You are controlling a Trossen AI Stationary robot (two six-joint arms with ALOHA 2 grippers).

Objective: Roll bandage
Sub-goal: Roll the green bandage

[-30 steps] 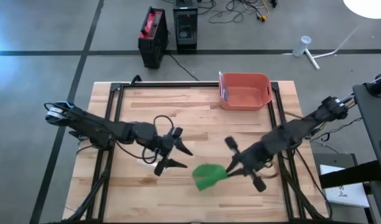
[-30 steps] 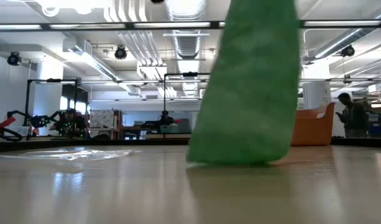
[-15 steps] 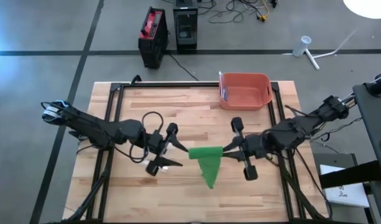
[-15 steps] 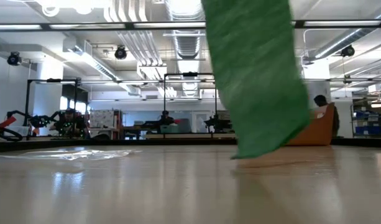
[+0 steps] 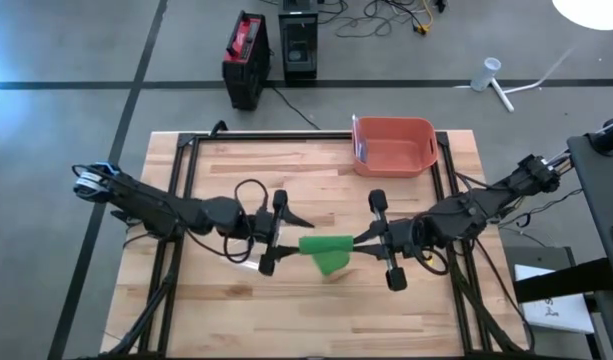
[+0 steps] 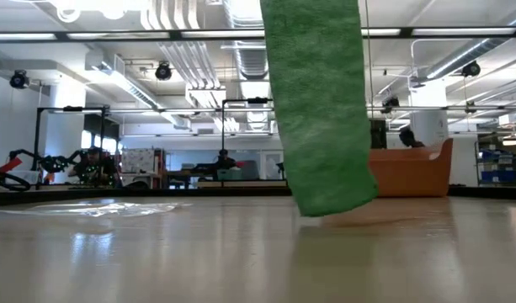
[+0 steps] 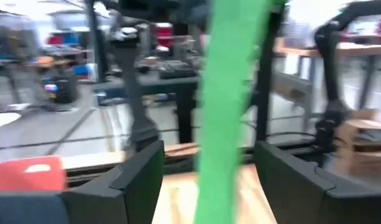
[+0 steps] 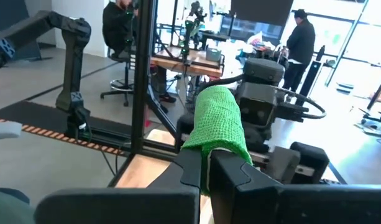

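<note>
A green bandage [image 5: 324,252] hangs as a strip over the middle of the wooden table [image 5: 236,170]. My right gripper [image 5: 359,240] is shut on its upper end and points level toward the table's left. My left gripper [image 5: 296,241] faces it, open. In the left wrist view the bandage [image 7: 222,106] hangs in the gap between the left fingers [image 7: 139,182], with room on both sides. In the low view the bandage's lower end [image 6: 332,200] is close to the table top; whether it rests there I cannot tell. My right gripper pinches the bandage's upper end [image 8: 216,134] between its two shut fingers [image 8: 193,165], coming level from the table's right. The green cloth bulges up over the fingertips as a bunched fold. The rest hangs slack below them.
An orange bin [image 5: 394,147] stands at the table's far right. Black frame rails [image 5: 176,190] run along the table's left and right sides. A clear plastic piece [image 6: 98,208] lies on the table at the left. People stand in the room beyond [image 8: 300,43].
My right gripper has turned level and carried the bandage's top toward the table's far side; the hanging strip has swung with it. My left gripper has turned toward the bandage, and its open fingers now stand on either side of the strip.
</note>
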